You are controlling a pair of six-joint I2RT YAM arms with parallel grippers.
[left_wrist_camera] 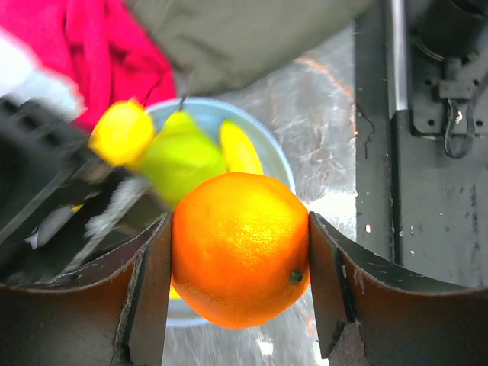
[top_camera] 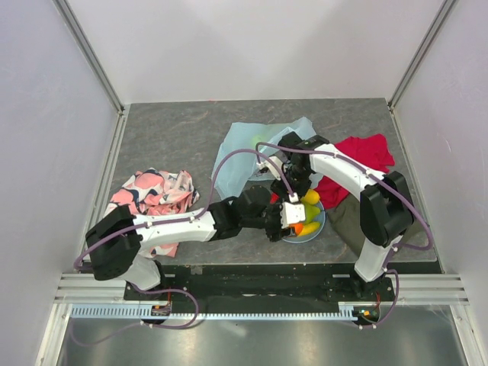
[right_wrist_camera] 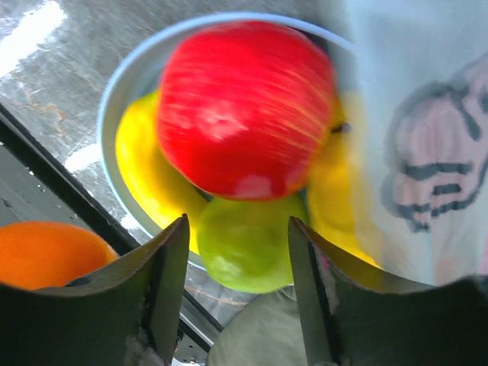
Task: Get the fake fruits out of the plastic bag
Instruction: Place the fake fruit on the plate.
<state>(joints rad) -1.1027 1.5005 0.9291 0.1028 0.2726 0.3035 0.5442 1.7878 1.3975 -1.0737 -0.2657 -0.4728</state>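
left wrist: the orange (left_wrist_camera: 240,252) sits clamped in the left claw (left_wrist_camera: 240,221) over the plate (left_wrist_camera: 273,152), at the front edge of the table (left_wrist_camera: 328,107). right wrist: the right claw (right_wrist_camera: 238,225) gapes empty above the red apple (right_wrist_camera: 244,107) on the plate's pile. top: the plastic bag (top_camera: 242,145) lies just behind.

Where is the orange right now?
In the left wrist view, the orange is squeezed in the left pincer, over the edge of the blue plate, with the green pear behind it.

grey mottled table (top_camera: 169,139), plain white walls (top_camera: 252,46)
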